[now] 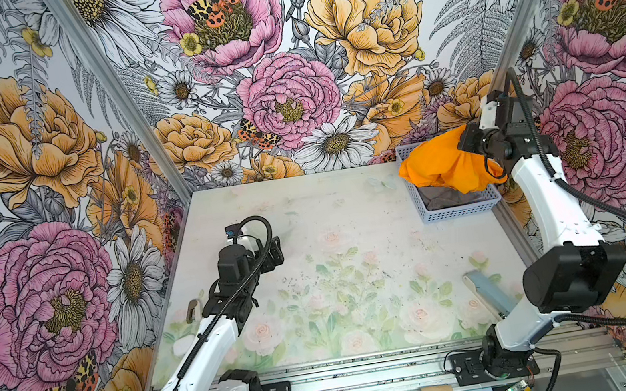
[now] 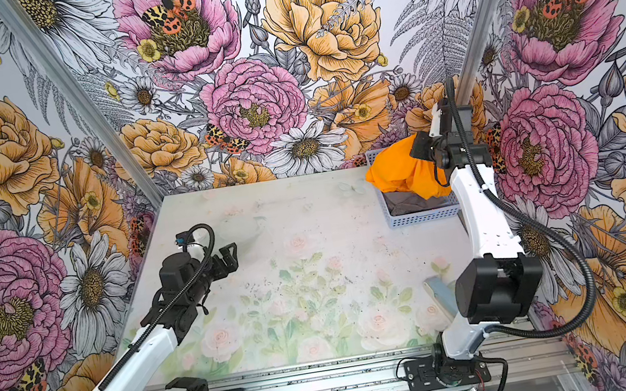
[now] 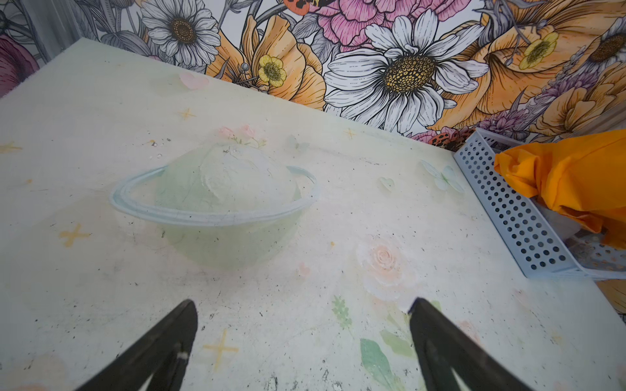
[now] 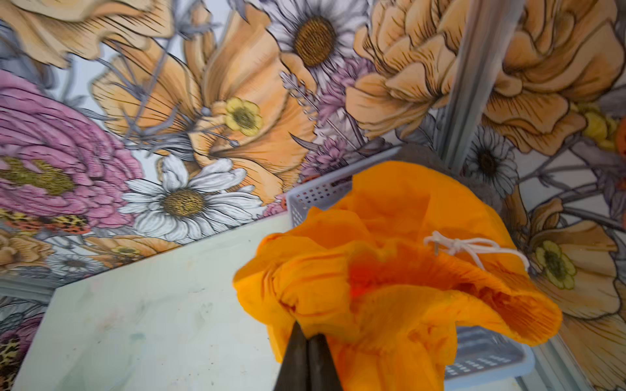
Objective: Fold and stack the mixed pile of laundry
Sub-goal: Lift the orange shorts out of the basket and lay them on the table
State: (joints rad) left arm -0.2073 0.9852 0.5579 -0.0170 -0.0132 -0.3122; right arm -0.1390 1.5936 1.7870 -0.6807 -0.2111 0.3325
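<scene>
My right gripper (image 4: 308, 333) is pressed together on a fold of the bright orange shorts (image 1: 441, 167). They hang bunched over the pale blue basket (image 1: 461, 211) at the two o'clock corner of the table (image 1: 347, 208), and their white drawstring (image 4: 471, 248) is tied in a bow. The dark grey towel (image 1: 444, 198) lies in the basket beneath them. My left gripper (image 3: 301, 308) is spread wide over the table toward ten o'clock, well apart from both cloths.

Floral wallpaper (image 1: 288, 95), with big pink, orange and white blooms and spotted moths, covers three walls around a pale table (image 1: 347, 208) printed with faint roses. Grey metal posts (image 1: 113, 87) mark the corners.
</scene>
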